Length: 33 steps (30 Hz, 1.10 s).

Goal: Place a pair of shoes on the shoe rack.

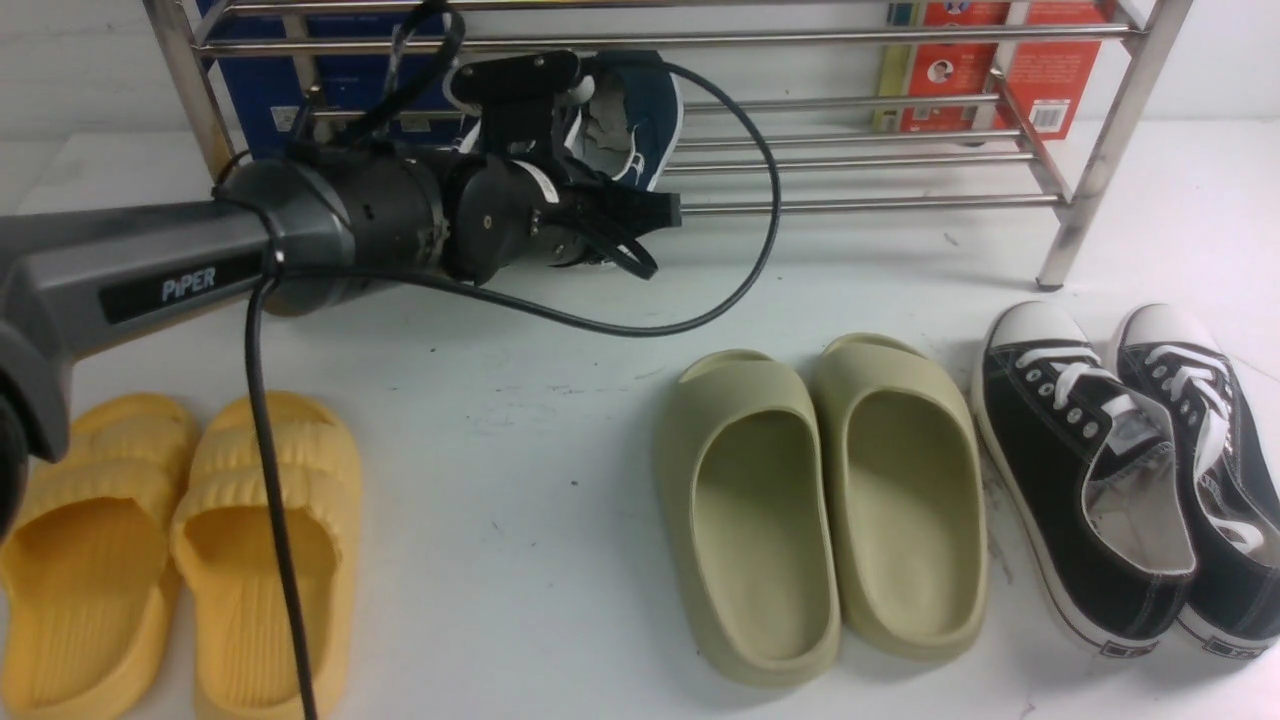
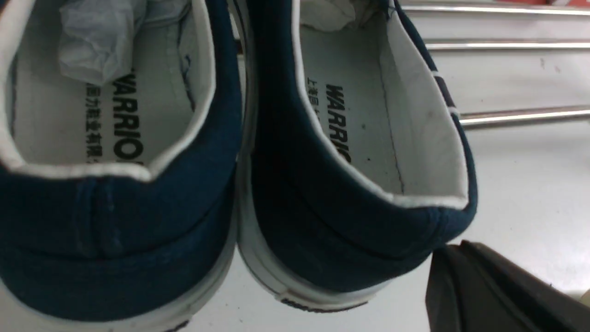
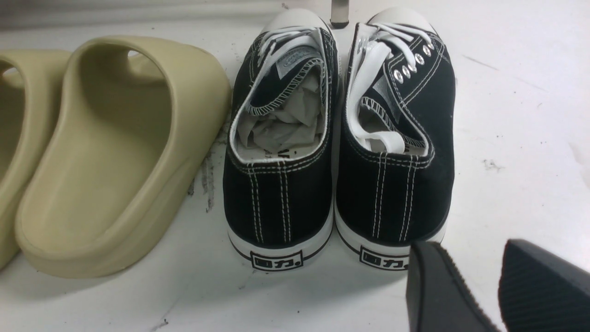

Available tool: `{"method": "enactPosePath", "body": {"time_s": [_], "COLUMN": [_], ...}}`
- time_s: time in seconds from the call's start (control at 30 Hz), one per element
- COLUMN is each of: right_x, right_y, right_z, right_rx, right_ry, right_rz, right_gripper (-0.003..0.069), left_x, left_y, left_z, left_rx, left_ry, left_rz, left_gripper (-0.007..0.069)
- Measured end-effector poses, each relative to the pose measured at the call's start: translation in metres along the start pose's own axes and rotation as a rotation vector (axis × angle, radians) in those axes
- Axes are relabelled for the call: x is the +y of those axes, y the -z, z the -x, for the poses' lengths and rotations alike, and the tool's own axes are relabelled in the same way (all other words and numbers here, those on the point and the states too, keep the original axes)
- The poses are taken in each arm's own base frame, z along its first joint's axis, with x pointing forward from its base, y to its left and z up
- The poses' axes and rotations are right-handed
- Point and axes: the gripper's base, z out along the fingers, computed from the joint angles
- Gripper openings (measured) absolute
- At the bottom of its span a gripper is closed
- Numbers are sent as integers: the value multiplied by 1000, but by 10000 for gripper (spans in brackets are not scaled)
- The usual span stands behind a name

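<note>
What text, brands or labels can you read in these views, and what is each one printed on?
"PiPER": label on the left arm.
"WARRIO", last letter cut off: insole of each navy shoe; the small Chinese print beside it is too blurred to read.
"回力": heel patches of the black sneakers.
Red box and blue box behind the shoe rack: print too small to read.
Tongue label of the black sneaker: unreadable.

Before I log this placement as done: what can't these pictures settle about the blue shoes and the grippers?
- Front view: left gripper and its arm cover most of the navy shoes; contact with the shoe rack bars is hidden.
- Left wrist view: only one finger shows, the rest cut off by the edge.
- Right gripper: absent from the front view.
</note>
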Motion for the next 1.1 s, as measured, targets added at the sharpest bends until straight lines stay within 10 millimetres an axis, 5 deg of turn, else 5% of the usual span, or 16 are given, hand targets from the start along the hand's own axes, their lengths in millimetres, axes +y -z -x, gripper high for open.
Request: {"method": "enactPosePath", "body": {"time_s": [0.33,0.53,0.57,0.6,0.8,1.1], "right_x": [0,0,0,0,0,0], "right_y": [0,0,0,0,0,0], "right_z": [0,0,0,0,0,0], "right_rx": [0,0,0,0,0,0], "right_ry": [0,0,0,0,0,0], "right_rz": [0,0,0,0,0,0], "right_gripper": [246,246,246,246,246,246], "left_x": [-6,-10,-7,-6,4,20], "left_y": [31,97,124,127,217,300], "left_z": [7,6,-4,-5,-42,-91], "left_rx": [129,221,218,217,84,-106], "left_ry": [10,34,39,40,106,113], "left_rz": [13,11,8,7,-50,-124], "left_gripper": [-13,-13,-13,-13,-13,-13]}}
